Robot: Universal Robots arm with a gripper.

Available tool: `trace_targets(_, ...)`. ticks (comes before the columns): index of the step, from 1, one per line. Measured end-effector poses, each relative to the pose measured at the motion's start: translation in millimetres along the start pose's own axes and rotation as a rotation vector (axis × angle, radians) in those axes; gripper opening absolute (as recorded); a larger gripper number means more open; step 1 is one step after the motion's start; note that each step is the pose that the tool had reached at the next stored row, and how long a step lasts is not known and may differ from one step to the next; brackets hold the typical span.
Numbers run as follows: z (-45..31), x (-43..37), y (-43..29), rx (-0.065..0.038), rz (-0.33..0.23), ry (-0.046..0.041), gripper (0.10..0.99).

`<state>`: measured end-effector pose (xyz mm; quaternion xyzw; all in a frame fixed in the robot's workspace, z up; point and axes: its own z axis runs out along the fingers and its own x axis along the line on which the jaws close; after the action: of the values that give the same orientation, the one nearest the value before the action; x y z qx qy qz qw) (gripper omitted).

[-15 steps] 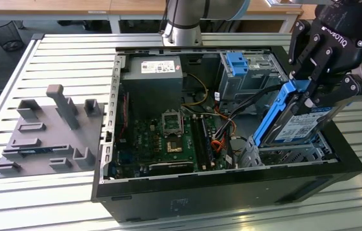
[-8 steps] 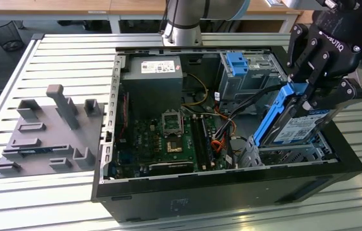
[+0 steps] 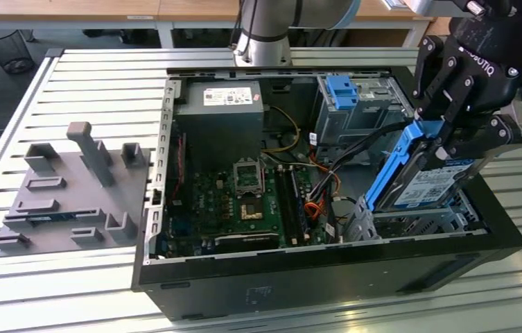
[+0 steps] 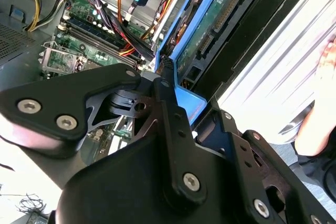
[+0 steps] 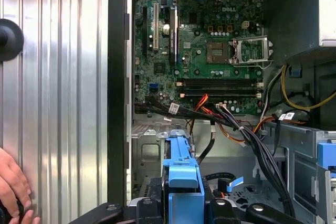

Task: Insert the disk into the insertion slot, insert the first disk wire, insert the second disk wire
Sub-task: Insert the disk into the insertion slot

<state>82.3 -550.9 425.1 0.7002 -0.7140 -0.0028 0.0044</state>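
Ext view, front to back: open black steel PC case sits on the slatted aluminium bench. Just inside its near wall, at the exterior view's right, is the low perforated light-grey sheet-metal insertion slot.

Flat silver-grey disk w/ white label, framed in a bright blue plastic carrier, stands over the slot, steeply tilted. Lower end is down at the slot mouth, upper end well out, so not seated. Can't tell if the lower end touches the cage.

Black multi-link hand pinches the disk near its upper end, fingers pressed onto it from both sides.

- Second wrist view: blue carrier runs betw the hand's black links, w/ the disk's green circuit side facing the cam.
- First wrist view: carrier end pokes out betw the links, w/ the slot's sheet metal just beyond.

Past the slot, a black + orange cable bundle lies loose over the green motherboard. Further back is a taller grey metal bay w/ blue latch, and a grey power supply box on the exterior view's left of it. Silver arm column rises beyond the case's far wall.

Grey plastic fixture plate w/ upright blocks lies on the bench at the exterior view's left, near the case. In the first wrist view a person's fingers rest on the bench slats beside the case.
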Motion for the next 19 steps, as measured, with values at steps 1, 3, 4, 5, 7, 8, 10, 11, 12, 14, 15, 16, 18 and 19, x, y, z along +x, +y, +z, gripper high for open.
trace_targets(1,0.0,0.0,0.0,0.000,0.000,0.0000,0.369)
trace_targets(3,0.2,0.0,0.0,0.000,0.000,-0.0001,0.369)
trace_targets(4,0.3,0.0,0.0,0.000,0.000,-0.0001,0.369)
trace_targets(5,0.4,0.0,0.0,0.000,0.000,-0.0001,0.369)
trace_targets(7,0.6,0.0,0.0,0.000,0.000,-0.0001,0.369)
trace_targets(8,0.7,0.0,0.0,0.000,0.000,-0.0001,0.369)
trace_targets(10,1.1,0.0,0.0,0.000,0.000,-0.0001,0.369)
trace_targets(11,1.3,0.0,0.0,0.000,0.000,-0.0001,0.369)
trace_targets(12,1.5,0.0,0.0,0.000,0.000,-0.0001,0.369)
trace_targets(14,1.9,0.0,0.0,0.000,0.000,-0.0001,0.369)
trace_targets(15,2.2,0.0,0.0,0.000,0.000,-0.0001,0.369)
trace_targets(16,2.6,0.0,0.0,0.000,0.000,-0.0002,0.369)
trace_targets(18,3.3,0.0,0.0,0.000,0.000,-0.0001,0.369)
trace_targets(19,3.8,0.0,0.0,0.000,0.000,-0.0002,0.369)
